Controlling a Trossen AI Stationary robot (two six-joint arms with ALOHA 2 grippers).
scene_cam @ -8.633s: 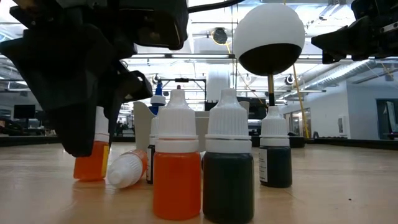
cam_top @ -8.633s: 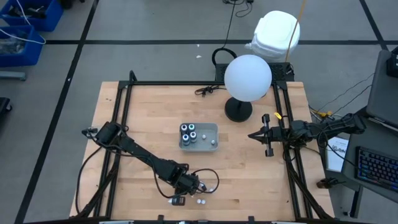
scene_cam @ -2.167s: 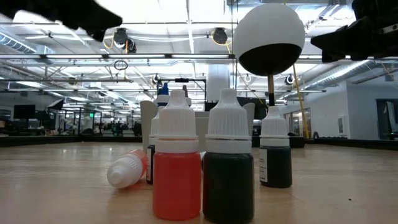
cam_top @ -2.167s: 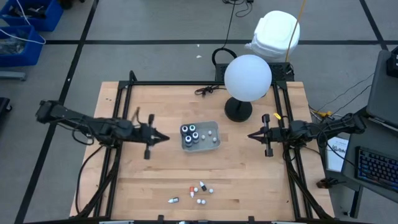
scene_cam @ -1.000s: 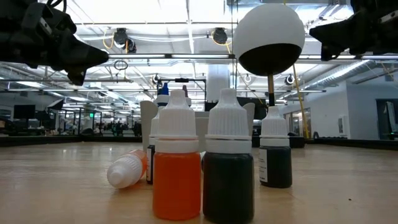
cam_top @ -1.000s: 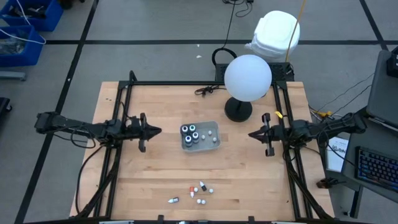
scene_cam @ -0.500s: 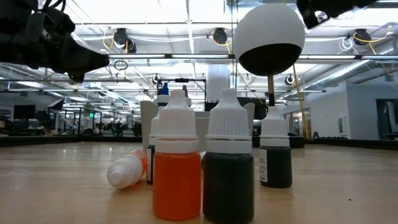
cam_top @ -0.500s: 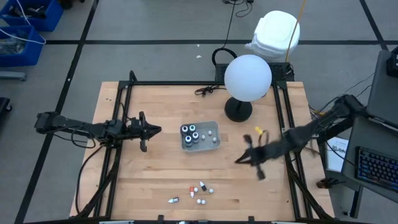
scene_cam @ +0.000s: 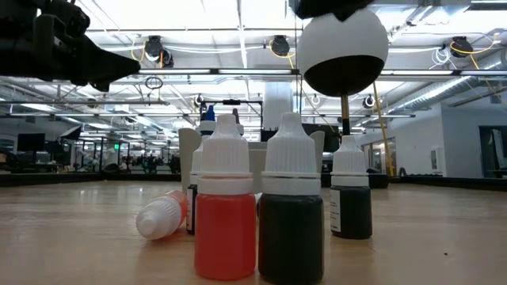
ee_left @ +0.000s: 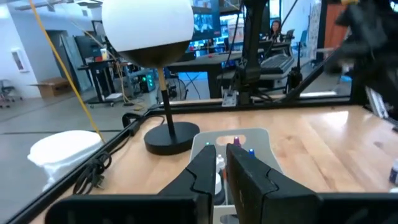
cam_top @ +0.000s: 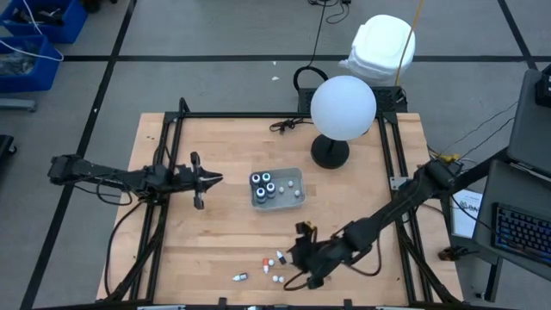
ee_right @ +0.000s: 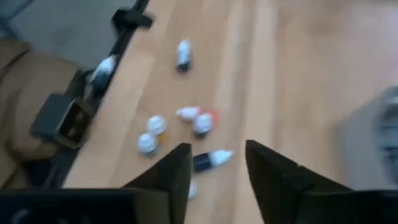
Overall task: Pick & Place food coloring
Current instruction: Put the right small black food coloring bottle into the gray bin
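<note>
Several tiny white-capped food coloring bottles [cam_top: 275, 260] stand or lie loose near the table's front edge; the low view shows a red one [scene_cam: 226, 218] and a dark one [scene_cam: 291, 218] upright and one lying on its side [scene_cam: 162, 215]. Dark round jars [cam_top: 263, 184] stand in the clear tray [cam_top: 297, 200] at the table's middle. My right gripper [cam_top: 294, 257] hovers open just right of the loose bottles, which show past its fingers [ee_right: 217, 146]. My left gripper [cam_top: 216, 179] hangs shut and empty left of the tray [ee_left: 221, 149].
A lamp with a white globe [cam_top: 343, 105] and a black base [cam_top: 330, 153] stands behind the tray on the right. A dark cable [cam_top: 288, 125] lies at the far edge. Black frame rails [cam_top: 168, 172] run along both sides of the table.
My right arm has swung from the table's right edge toward the near edge and leftward, ending low beside the loose bottles. An orange bottle that stood under my left gripper is gone from there; the other bottles and tray have stayed about where they were.
</note>
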